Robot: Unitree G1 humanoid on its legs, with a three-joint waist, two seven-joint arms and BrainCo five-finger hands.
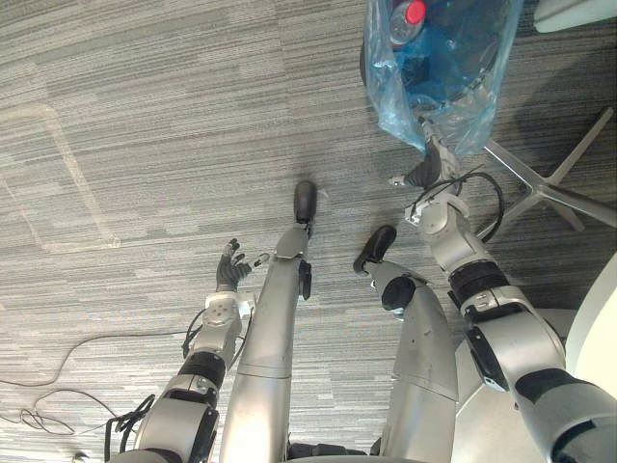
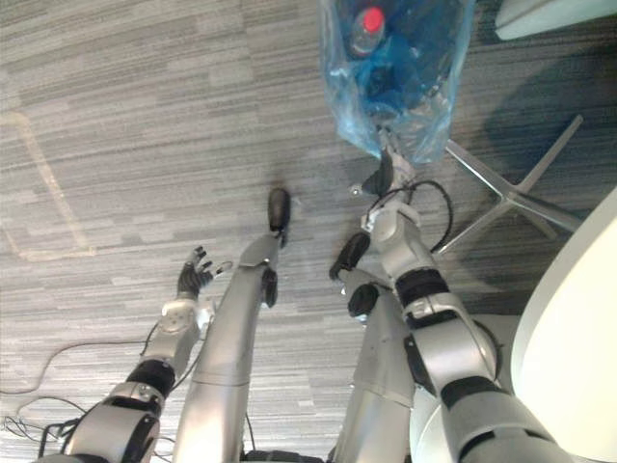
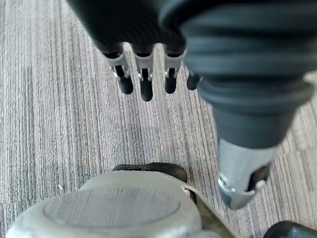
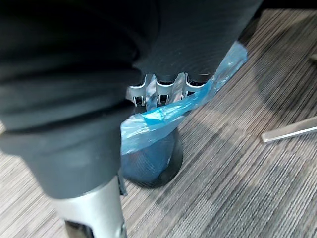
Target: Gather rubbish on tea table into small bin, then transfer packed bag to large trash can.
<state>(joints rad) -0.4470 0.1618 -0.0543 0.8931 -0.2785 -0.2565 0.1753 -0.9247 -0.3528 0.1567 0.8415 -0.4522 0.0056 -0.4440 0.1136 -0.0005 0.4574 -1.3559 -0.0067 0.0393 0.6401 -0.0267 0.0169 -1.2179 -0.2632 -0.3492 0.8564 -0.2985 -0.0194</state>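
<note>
Reaching for the bag's (image 1: 439, 68) edge with the right hand (image 1: 424, 166), spreading fingers (image 4: 166, 91) at blue plastic. A red-capped bottle (image 1: 409, 21) inside, the bag's lower end resting in the bin (image 4: 148, 168) on the carpet (image 1: 145, 145). Hanging the left hand (image 1: 229, 268) low beside the legs, spreading straight fingers, gripping nothing.

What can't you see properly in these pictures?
Blue see-through plastic bag, touched by the open right hand: top cut off by the eye views' upper edge.
Inside it: beside a red-capped bottle, just dark shapes behind crumpled plastic.
Small dark bin: rim hidden by bag and wrist cover, right wrist view.
White curved furniture: cut off at the right edge.
</note>
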